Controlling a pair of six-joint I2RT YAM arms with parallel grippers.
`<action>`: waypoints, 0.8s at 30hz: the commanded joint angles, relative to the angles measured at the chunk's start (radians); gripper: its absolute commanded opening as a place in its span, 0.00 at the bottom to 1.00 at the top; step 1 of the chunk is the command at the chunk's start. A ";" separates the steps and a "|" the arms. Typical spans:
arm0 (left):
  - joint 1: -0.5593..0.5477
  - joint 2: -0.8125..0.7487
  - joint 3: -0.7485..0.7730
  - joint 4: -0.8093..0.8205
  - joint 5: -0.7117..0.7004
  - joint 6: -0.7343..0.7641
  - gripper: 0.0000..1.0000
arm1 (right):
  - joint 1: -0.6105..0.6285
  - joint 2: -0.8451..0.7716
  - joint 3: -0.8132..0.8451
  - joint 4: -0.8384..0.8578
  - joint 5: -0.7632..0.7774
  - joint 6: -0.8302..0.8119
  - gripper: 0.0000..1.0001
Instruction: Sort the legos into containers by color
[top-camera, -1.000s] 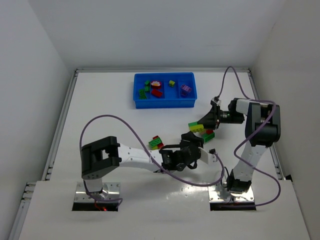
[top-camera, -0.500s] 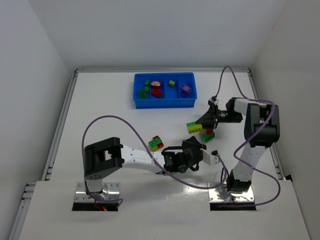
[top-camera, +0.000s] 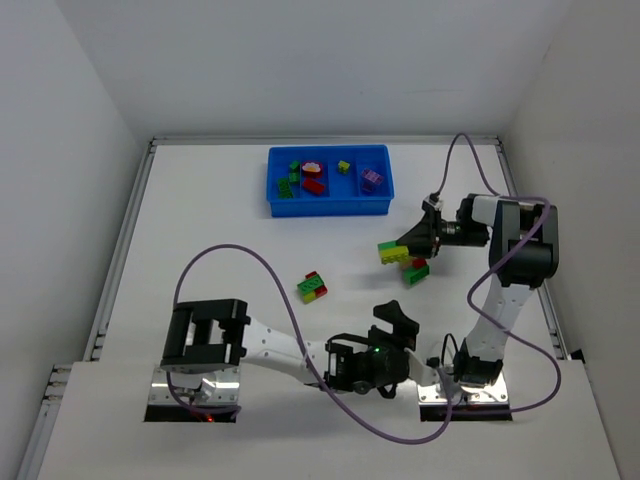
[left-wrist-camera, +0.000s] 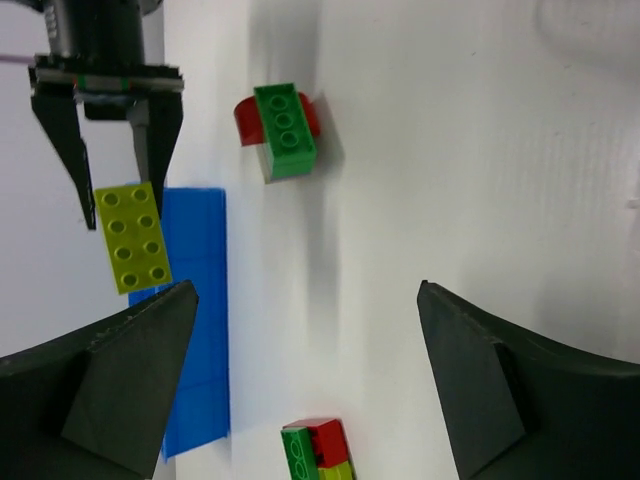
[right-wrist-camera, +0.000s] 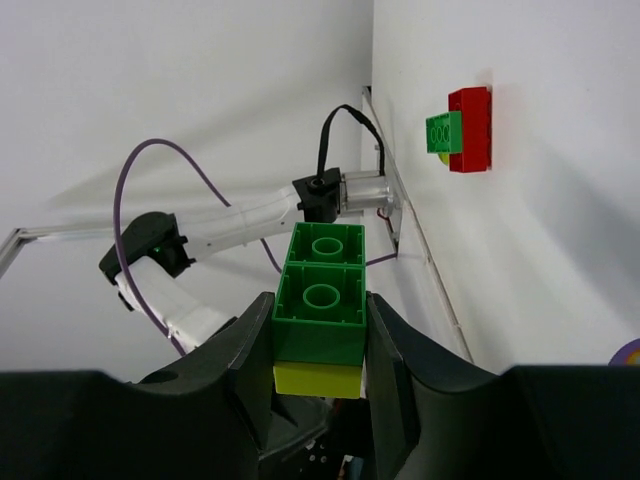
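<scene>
Tray (top-camera: 328, 208) lies beyond and left of our right gripper (right-wrist-camera: 320, 305), clamped on a green-yellow stack (top-camera: 391, 254). Our left gripper (left-wrist-camera: 307, 300) gapes empty.

White counter (top-camera: 220, 230): blue tray (top-camera: 328, 209) far centre; green-red-yellow clump (top-camera: 313, 286) mid-counter; green-red clump (top-camera: 417, 269) to its right.

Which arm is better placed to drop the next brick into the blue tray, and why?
Right. The right arm's jaws are shut on a green-and-yellow clump, close to the blue tray. The left arm's jaws stand open and empty, near the bases, farther from the tray.
</scene>
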 joint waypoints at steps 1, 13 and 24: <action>0.015 -0.027 -0.018 0.069 -0.076 0.006 0.99 | -0.009 -0.051 -0.015 0.003 -0.138 -0.023 0.00; 0.104 -0.036 -0.036 0.189 -0.114 0.107 0.87 | 0.013 -0.192 -0.185 0.310 -0.138 0.274 0.00; 0.144 -0.009 -0.054 0.308 -0.132 0.213 0.84 | 0.013 -0.233 -0.231 0.381 -0.129 0.360 0.00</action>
